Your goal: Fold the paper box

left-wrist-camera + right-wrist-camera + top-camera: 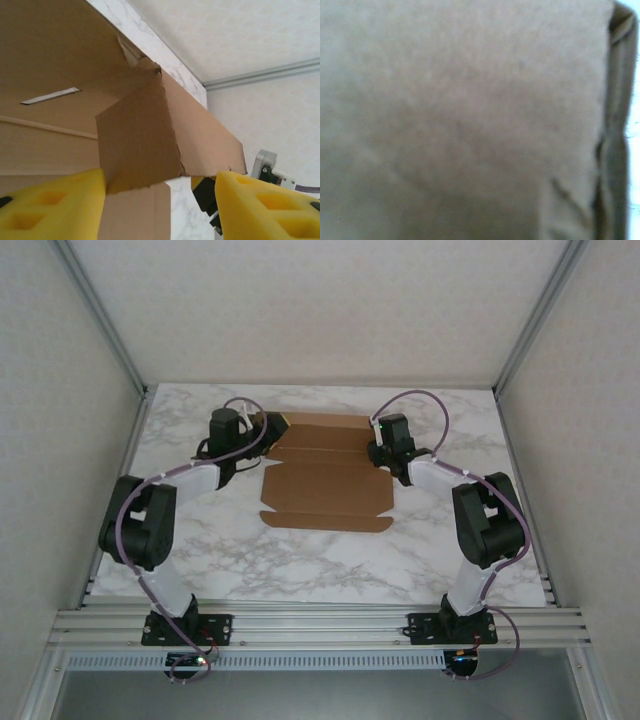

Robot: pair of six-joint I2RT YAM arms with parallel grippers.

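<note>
Paper box (pixel 325 480): on marble worktop (pixel 300 565), left flap raised.
Left fingers (pixel 50 207): spread apart, gripping nothing.
Right fingers (pixel 381 451): cannot tell.

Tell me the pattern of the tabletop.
The tabletop is white marble with grey veins, best seen in the top external view.

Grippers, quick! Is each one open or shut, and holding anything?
Left gripper: open, a flap of the paper box between its fingers.
Right gripper: at the box's right edge; open or shut cannot be told.
</note>
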